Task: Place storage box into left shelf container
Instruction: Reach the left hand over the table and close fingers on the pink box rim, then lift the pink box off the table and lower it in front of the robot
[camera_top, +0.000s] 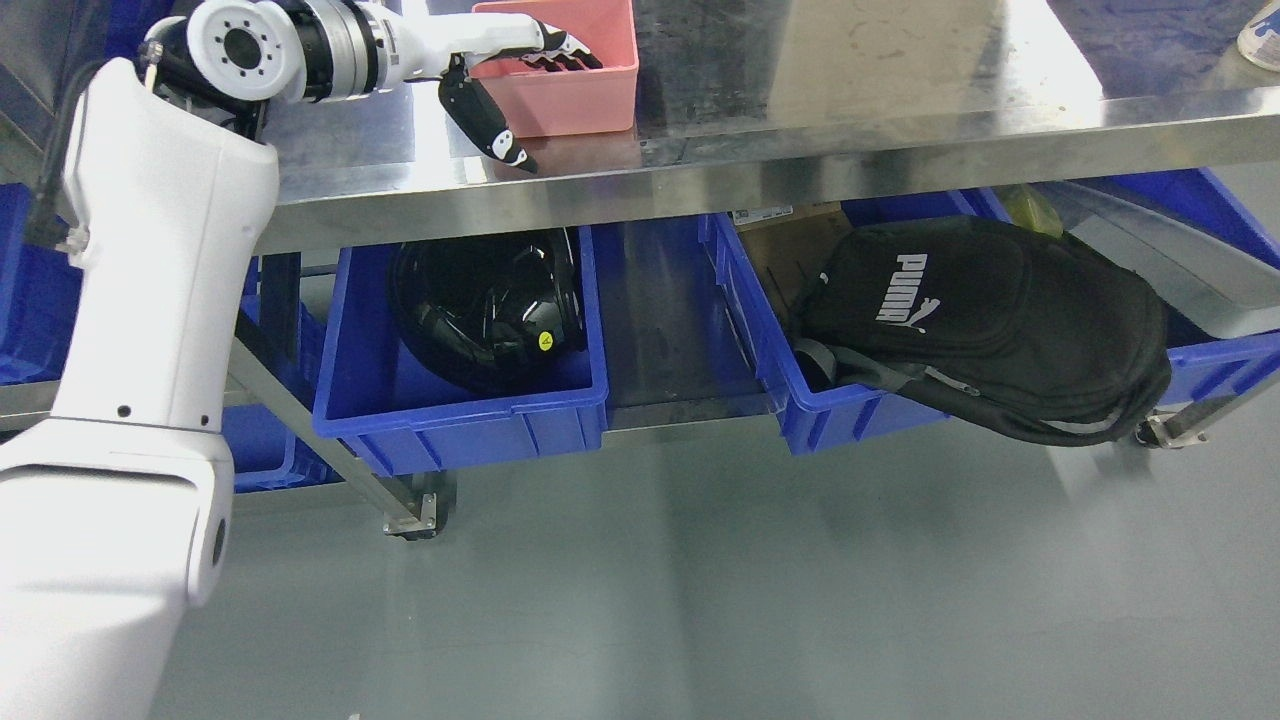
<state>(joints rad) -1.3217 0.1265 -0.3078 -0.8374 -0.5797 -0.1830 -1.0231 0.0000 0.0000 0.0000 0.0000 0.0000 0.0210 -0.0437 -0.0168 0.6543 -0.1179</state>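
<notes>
Fingers (560, 50) of the left hand (500, 70) are hooked over the pink storage box (580, 95) wall on the steel desk (850, 130), thumb outside. "PUMA" is read on the black bag (990, 320) in the right blue bin (830, 410); a black helmet (485, 310) is held in the left blue bin (460, 420).

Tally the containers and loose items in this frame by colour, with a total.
Pink: 1, the storage box on the steel table, gripped by the left hand.
Blue: 2 whole bins, one holding the helmet, one holding the backpack; further blue bins are cut off at the edges and not counted.
Black: 2, the helmet and the backpack.
Total: at least 8, with the cardboard box, the clear plastic container and the white can.
</notes>
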